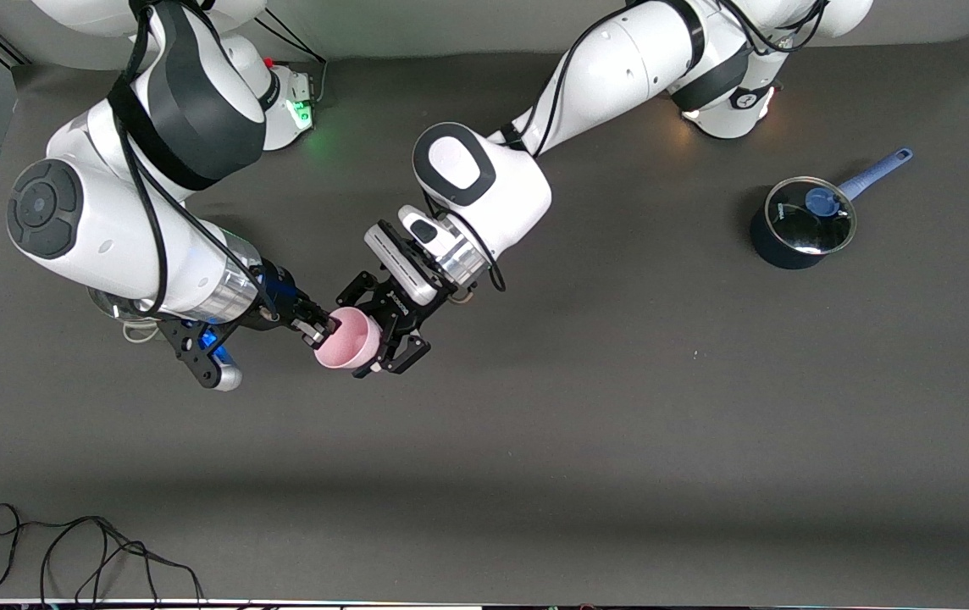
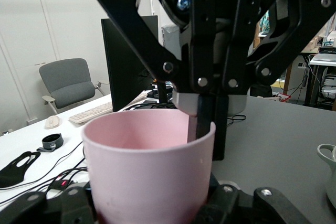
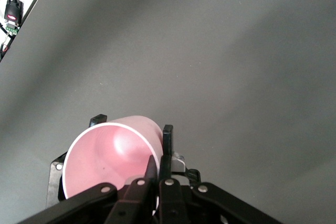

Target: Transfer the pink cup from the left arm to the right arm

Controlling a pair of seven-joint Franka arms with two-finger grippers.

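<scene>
Held in mid-air over the dark tabletop [image 1: 620, 440], toward the left arm's end: the pink cup [image 1: 349, 339], a small, plain, pale-pink tumbler, tapered, without handle, roughly upright with the open mouth turned upward. Smooth and glossy inside, with nothing visible in it from the right wrist view [image 3: 110, 156].

Resting on the tabletop toward the right arm's end, well apart from the cup: a dark blue saucepan [image 1: 798, 229] with a glass lid [image 1: 811, 216], a blue knob [image 1: 822, 201] and a long blue handle [image 1: 874, 172]. Contents not discernible through the lid.

Gripped from two sides at once. Left claw [image 1: 383, 335], reaching in from the left arm, closed on the cup's body, black fingers [image 1: 404, 349] pressed against the outer wall. Right claw [image 1: 323, 326], coming from the right arm, narrowed onto the cup's rim, one finger [image 2: 195, 121] inside the mouth and one outside, pinching the wall between them. From the right wrist view, the same pinch at the rim [image 3: 157, 169], with the left claw's fingers [image 3: 168, 140] flanking the cup's sides farther along.

Lying near the front edge of the tabletop at the left arm's end: a loose black cable [image 1: 95, 551].
</scene>
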